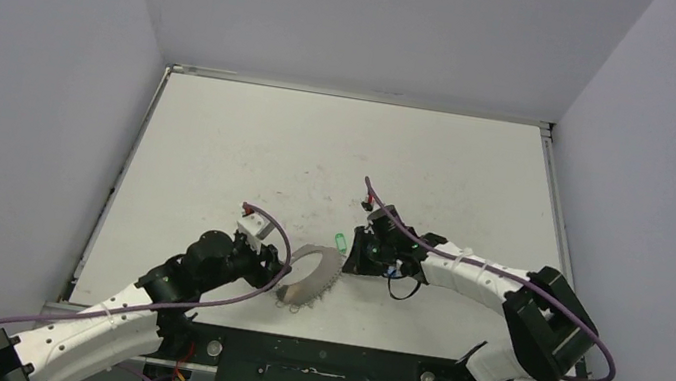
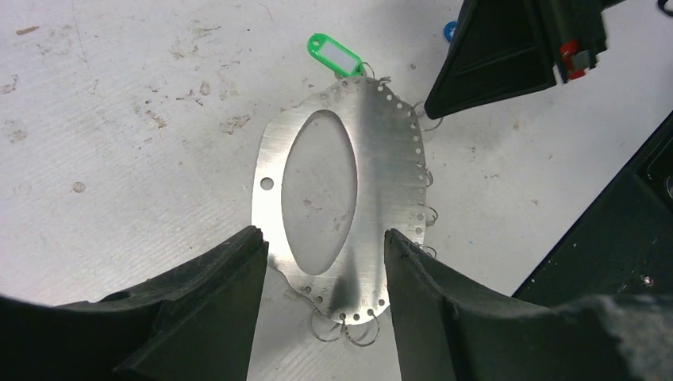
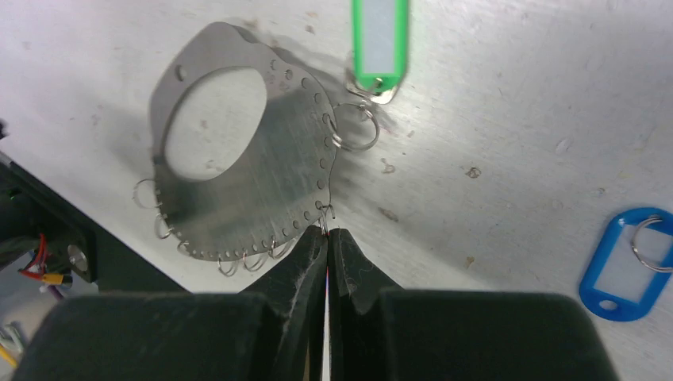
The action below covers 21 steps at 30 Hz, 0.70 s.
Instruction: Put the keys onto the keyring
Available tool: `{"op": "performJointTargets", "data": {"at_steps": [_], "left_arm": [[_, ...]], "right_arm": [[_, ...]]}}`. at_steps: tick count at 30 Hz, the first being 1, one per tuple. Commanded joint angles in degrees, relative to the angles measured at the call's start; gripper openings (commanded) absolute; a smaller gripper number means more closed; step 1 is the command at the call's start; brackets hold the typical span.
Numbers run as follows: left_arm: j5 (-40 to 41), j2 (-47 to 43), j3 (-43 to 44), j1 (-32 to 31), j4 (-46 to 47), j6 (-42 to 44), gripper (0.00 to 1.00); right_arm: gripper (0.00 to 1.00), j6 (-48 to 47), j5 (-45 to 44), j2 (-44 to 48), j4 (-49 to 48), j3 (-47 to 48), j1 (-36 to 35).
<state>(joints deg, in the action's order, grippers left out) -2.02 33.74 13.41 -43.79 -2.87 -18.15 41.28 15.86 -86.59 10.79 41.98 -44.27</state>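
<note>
My right fingers (image 3: 305,274) were closed at the keyring (image 3: 270,167) rim; the green key (image 3: 379,40) lay straight ahead, left fingers (image 2: 206,309) spread.

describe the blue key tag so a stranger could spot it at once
On the white table, find the flat metal keyring near the front middle. The blue key tag lies alone on bare table beside the right gripper, clear of the keyring; the green tag instead sits right by its rim.
</note>
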Motion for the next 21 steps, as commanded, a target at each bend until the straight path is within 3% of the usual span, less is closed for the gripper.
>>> {"op": "performJointTargets", "data": {"at_steps": [1,11,21], "left_arm": [[-0.3,-1.5,2.4,0.1,0.7,2.9,0.54],[-2.5,-4.6,2.4,0.1,2.1,7.3,0.54],[-11.7,-3.3,1.1,0.2,15.3,12.3,0.54]], "right_arm": [[0.00,-9.5,-0.9,7.9,4.7,5.8,0.2],[0.00,-23.7,1.1,17.4,4.0,6.3,-0.8],[0.00,-38.0,9.8,25.9,-1.7,2.3,-2.6]]}}
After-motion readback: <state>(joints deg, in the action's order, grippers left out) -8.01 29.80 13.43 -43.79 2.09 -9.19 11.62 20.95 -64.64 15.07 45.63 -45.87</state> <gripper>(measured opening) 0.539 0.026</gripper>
